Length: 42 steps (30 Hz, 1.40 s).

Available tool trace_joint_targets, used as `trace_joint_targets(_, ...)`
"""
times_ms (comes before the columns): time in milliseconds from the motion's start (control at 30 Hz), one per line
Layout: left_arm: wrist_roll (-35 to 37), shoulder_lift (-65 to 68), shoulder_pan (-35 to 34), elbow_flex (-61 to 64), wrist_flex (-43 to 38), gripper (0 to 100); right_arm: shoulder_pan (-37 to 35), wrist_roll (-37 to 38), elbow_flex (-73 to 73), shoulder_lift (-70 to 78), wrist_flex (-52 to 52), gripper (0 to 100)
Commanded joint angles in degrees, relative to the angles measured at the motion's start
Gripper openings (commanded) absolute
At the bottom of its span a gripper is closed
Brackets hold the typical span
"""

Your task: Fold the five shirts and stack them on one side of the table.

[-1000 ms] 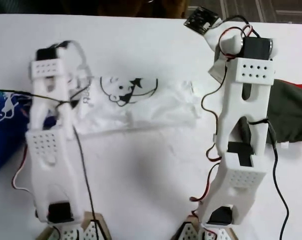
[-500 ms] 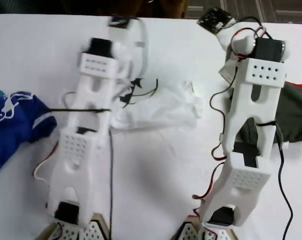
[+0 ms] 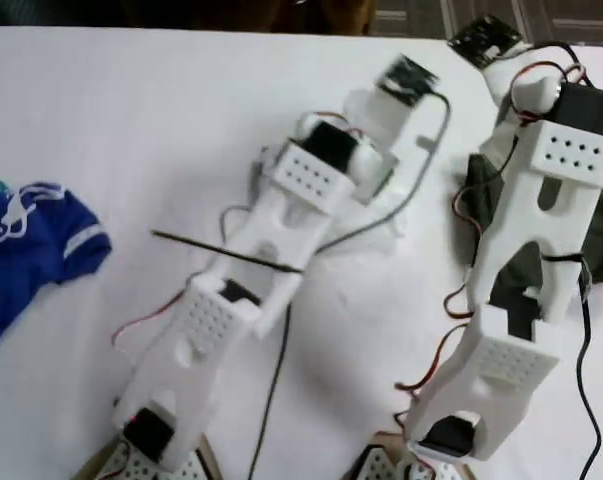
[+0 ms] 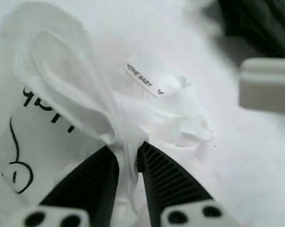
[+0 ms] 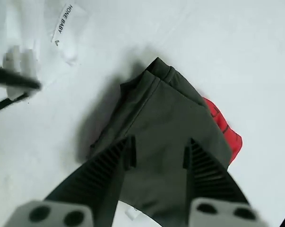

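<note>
The left arm (image 3: 271, 250) lies slantwise across the middle of the table (image 3: 131, 120), stretched towards its far right part, close beside the right arm (image 3: 541, 230). The left end effector (image 4: 127, 156) is clamped on the white shirt (image 4: 62, 80): its two black fingers are pressed together with a pinched fold of the cloth between them. The shirt bunches up ahead of the fingers in a rounded loop. A black line drawing shows on the flat part of the shirt, and a small sewn label (image 4: 144, 81) lies on the crumpled part. The right end effector (image 5: 157, 151) has its fingers apart, held over the dark green shirt (image 5: 166, 109), and I cannot tell whether they touch the cloth. That shirt lies folded near the right edge of the table with a red garment (image 5: 225, 125) peeping out from under it on one side. An edge of the white shirt sits just beside the green one. Well apart from all this, a blue shirt (image 3: 31, 250) with a white print lies unfolded at the left edge of the table.
</note>
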Motion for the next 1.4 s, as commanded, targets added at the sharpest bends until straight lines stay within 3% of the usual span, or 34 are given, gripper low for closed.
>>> trace_joint_targets(0, -0.7, 0.35, 1.14, -2.15, -0.62, 3, 0.92, -0.18, -0.26, -3.56, 1.01, 17.2)
trace_joint_targets(233, -0.44, -1.76, 1.41, -4.53, 2.46, 25, 0.75, -0.18, -0.26, -3.47, 1.01, 17.2)
trace_joint_targets(400, 0.09, -5.1, -2.2, -10.68, 5.71, 21, 0.92, -0.53, -0.26, -3.12, 1.01, 17.2)
trace_joint_targets(567, 9.41, -6.95, -16.44, -12.44, 10.46, 21, 0.48, -0.53, -0.26, -3.12, 1.01, 17.2)
trace_joint_targets(767, 10.2, -4.04, -28.22, -10.07, 15.21, 21, -5.23, -3.16, -0.26, -3.12, 1.01, 17.2)
trace_joint_targets(967, 10.29, 5.01, -30.07, -4.97, 13.89, 21, -19.56, -9.67, -0.18, -2.86, 0.92, 15.1)
trace_joint_targets(1067, 11.08, 8.79, -30.07, -4.97, 13.89, 19, -25.63, -10.99, -0.18, -0.48, 0.92, 0.6)
trace_joint_targets(1233, 14.86, 12.4, -29.89, -4.97, 13.63, 3, -29.41, -11.16, -0.79, 7.52, 0.92, 1.9)
trace_joint_targets(1367, 15.03, 14.95, -29.71, -4.44, 11.25, 4, -30.37, -11.08, -0.44, 13.67, 0.84, 1.8)
